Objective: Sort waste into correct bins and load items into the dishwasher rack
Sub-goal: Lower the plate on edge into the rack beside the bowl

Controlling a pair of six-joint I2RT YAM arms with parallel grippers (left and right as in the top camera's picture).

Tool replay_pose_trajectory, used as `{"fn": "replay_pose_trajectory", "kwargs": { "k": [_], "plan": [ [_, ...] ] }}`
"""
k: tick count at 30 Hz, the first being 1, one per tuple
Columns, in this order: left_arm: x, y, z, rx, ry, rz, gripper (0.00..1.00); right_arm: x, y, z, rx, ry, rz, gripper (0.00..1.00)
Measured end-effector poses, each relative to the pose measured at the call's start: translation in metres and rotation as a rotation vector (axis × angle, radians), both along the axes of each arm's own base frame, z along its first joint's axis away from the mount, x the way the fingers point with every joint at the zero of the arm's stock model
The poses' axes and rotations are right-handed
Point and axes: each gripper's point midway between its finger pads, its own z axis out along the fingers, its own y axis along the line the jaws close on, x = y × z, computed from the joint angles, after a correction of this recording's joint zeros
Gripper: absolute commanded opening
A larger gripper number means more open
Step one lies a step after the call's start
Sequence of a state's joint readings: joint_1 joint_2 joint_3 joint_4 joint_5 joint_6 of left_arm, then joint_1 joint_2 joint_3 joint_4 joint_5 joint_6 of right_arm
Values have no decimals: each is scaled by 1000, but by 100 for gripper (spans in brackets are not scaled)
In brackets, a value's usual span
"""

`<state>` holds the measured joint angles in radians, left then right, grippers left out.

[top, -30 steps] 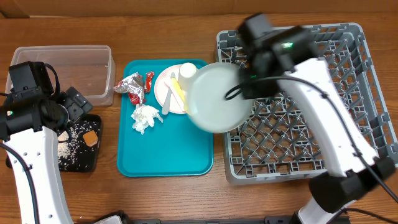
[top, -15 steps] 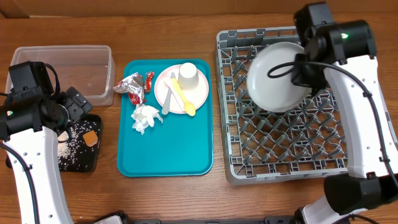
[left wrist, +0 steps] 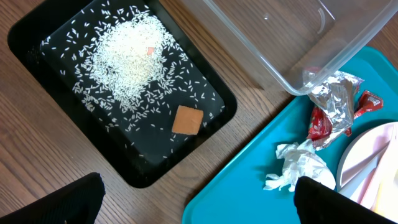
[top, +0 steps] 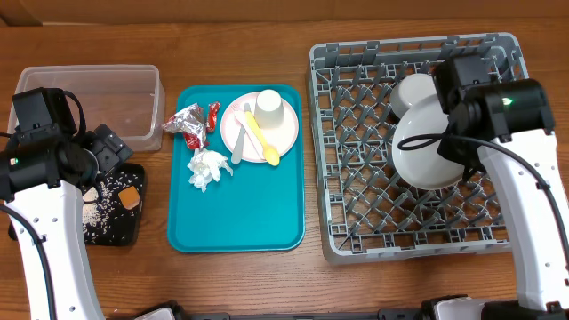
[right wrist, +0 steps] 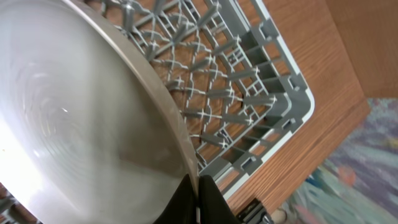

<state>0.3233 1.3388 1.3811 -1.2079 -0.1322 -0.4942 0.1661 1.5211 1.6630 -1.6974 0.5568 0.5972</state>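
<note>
Right claw (right wrist: 198,186) pinching rim of light grey plate (top: 422,164), plate spreading up-left from claw, over dishwasher rack (top: 356,204).

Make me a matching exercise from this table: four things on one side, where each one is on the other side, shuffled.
1 small orange food cube
2 light grey plate
3 white cup
4 crumpled white napkin

A on the pale pink plate
B in the shallow black tray
C straight on the teal tray
D in the right gripper, at the grey pegged rack

Pairs: 1-B, 2-D, 3-A, 4-C
</note>
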Motion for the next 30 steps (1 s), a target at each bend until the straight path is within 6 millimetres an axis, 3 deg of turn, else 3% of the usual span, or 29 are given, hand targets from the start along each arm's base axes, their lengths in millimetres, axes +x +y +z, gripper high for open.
{"fn": "replay_pose_trajectory", "kwargs": {
  "k": [7,13,23,30],
  "plan": [
    [0,0,0,0,0,0,100,1,0,-21,0,8,-33,4],
    [0,0,0,0,0,0,100,2,2,-25,1,6,-32,4],
    [0,0,0,0,0,0,100,11,34,-34,-32,-16,81,4],
    [0,0,0,0,0,0,100,9,25,-42,-107,-14,67,4]
  ]
}}
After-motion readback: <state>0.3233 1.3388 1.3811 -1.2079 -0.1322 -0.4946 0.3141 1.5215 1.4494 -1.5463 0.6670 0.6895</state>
